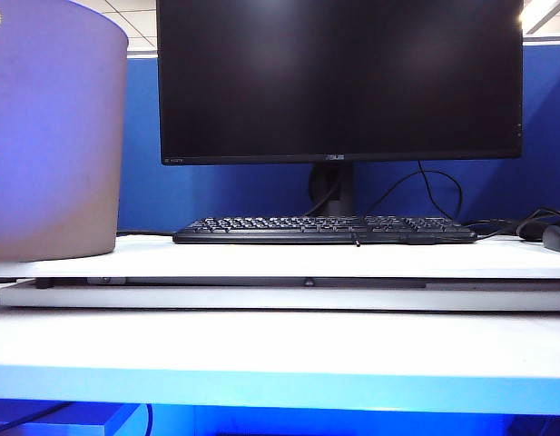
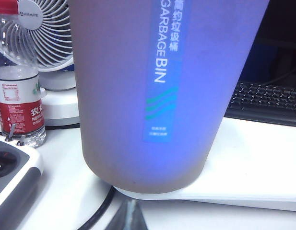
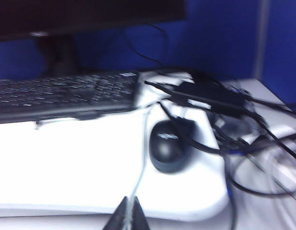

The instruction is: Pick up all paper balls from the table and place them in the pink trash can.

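The pink trash can point(image 1: 53, 136) stands at the left on the white table point(image 1: 280, 259). It fills most of the left wrist view as a mauve bucket point(image 2: 152, 91) with a blue "GARBAGE BIN" label. My left gripper point(image 2: 129, 215) sits low just in front of the can, its two dark fingers nearly closed. My right gripper point(image 3: 128, 215) hovers low near the raised desk board's front edge, fingers together and empty; this view is blurred. No paper balls show in any view. Neither gripper appears in the exterior view.
A black monitor point(image 1: 338, 82) and keyboard point(image 1: 325, 229) stand behind. A black mouse point(image 3: 171, 145), a power brick point(image 3: 207, 96) and tangled cables point(image 3: 263, 153) lie at the right. A water bottle point(image 2: 17, 91), a white fan point(image 2: 47, 33) and a grey device point(image 2: 11, 167) sit left of the can.
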